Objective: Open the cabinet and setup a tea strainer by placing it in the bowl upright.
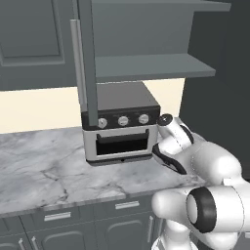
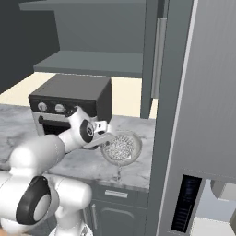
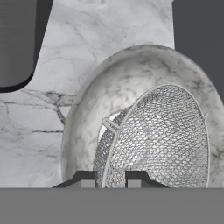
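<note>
Here, the toaster oven [image 1: 120,128] is sitting on the marble surface [image 1: 44,168] just left of the arm, and the tall grey fridge [image 2: 203,110] is standing close on the right. The cabinet [image 1: 146,44] door [image 1: 87,58] is hanging open above the oven. The bowl [image 2: 121,148] is resting on the surface between oven and fridge, with the mesh tea strainer [image 3: 162,135] lying inside it. The fingers [image 3: 86,178] are pinching narrowly on the strainer's rim at the bowl's near edge.
</note>
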